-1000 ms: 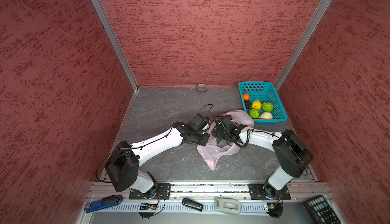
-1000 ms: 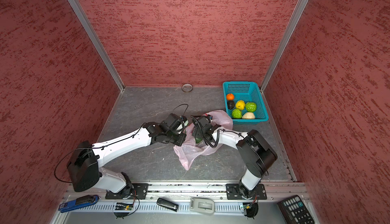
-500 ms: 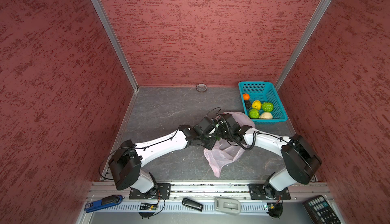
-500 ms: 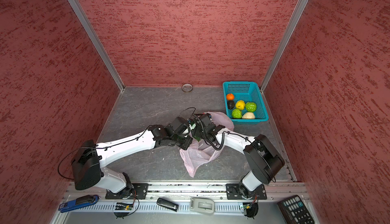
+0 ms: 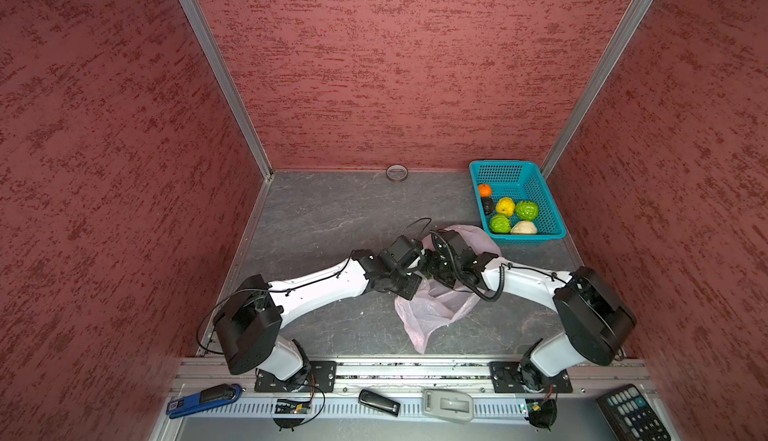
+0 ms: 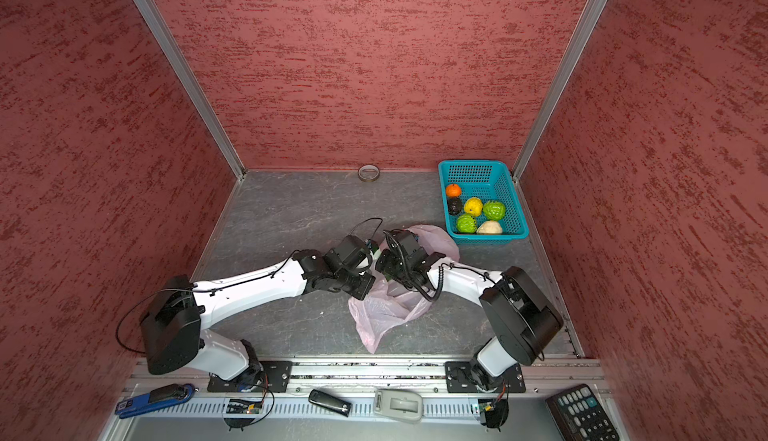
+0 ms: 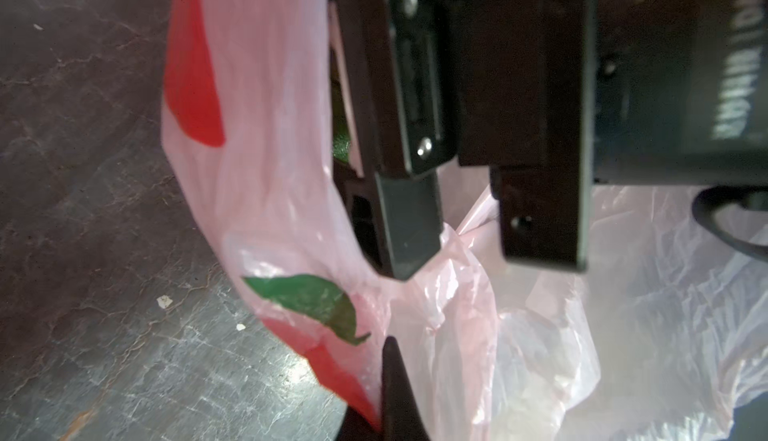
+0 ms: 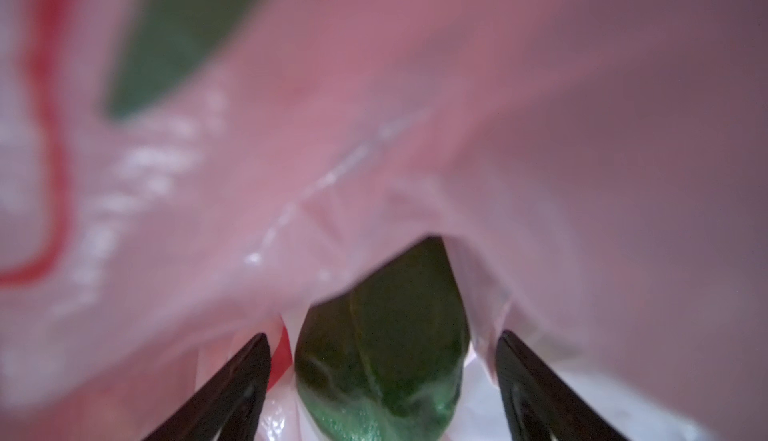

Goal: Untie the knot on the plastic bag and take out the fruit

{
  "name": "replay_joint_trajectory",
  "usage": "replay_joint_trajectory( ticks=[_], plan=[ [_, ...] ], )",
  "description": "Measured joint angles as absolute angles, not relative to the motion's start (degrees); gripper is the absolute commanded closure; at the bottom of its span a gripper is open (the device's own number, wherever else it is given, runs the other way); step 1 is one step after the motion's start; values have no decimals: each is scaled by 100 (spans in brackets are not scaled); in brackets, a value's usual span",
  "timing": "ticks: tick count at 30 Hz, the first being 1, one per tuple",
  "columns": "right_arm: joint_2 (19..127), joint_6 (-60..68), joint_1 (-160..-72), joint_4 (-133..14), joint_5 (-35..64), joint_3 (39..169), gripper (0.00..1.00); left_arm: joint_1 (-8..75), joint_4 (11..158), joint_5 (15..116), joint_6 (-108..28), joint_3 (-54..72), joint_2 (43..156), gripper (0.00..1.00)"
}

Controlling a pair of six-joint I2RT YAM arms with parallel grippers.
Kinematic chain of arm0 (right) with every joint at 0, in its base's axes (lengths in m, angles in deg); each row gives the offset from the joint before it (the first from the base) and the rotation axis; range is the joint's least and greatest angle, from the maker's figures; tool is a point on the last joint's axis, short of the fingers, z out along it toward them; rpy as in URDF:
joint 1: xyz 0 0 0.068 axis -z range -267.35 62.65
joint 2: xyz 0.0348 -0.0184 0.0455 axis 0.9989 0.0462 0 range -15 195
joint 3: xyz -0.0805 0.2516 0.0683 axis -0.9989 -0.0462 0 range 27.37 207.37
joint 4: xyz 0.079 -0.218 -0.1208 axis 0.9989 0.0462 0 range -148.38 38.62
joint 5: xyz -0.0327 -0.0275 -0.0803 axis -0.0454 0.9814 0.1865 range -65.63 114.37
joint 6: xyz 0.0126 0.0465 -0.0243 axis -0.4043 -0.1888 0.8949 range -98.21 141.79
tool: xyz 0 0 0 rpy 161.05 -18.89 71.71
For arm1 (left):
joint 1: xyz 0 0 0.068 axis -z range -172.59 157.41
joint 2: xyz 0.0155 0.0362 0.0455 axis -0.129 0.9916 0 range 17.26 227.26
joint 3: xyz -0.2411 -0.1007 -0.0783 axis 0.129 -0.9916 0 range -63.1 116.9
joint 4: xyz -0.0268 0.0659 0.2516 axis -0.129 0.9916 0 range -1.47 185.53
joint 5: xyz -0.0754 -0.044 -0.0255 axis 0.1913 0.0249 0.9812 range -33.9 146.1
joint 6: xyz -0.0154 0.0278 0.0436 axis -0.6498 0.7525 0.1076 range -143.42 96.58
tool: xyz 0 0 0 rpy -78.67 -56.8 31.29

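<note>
Mottled red walls (image 5: 395, 65) around a grey marbled floor (image 5: 332, 218).

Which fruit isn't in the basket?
The dark green fruit: it sits in the bag, between the fingers of the open right hand. The other six lie in the basket.

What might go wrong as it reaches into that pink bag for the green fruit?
The right jaws straddle the dark green fruit with loose plastic bag film close by; they may pinch film too. The left jaws hold only a thin bag edge; it may slip and close the opening.
</note>
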State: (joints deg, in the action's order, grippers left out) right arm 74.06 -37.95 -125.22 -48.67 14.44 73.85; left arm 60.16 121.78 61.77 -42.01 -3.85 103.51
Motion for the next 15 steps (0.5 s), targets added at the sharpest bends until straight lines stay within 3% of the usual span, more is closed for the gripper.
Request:
replay_joint_trajectory(
  ticks=[15],
  plan=[
    [7277,-3972,-12522,-4635,1310,7686,20,5981,12098,6179,-4203,-425,10351,100]
  ],
)
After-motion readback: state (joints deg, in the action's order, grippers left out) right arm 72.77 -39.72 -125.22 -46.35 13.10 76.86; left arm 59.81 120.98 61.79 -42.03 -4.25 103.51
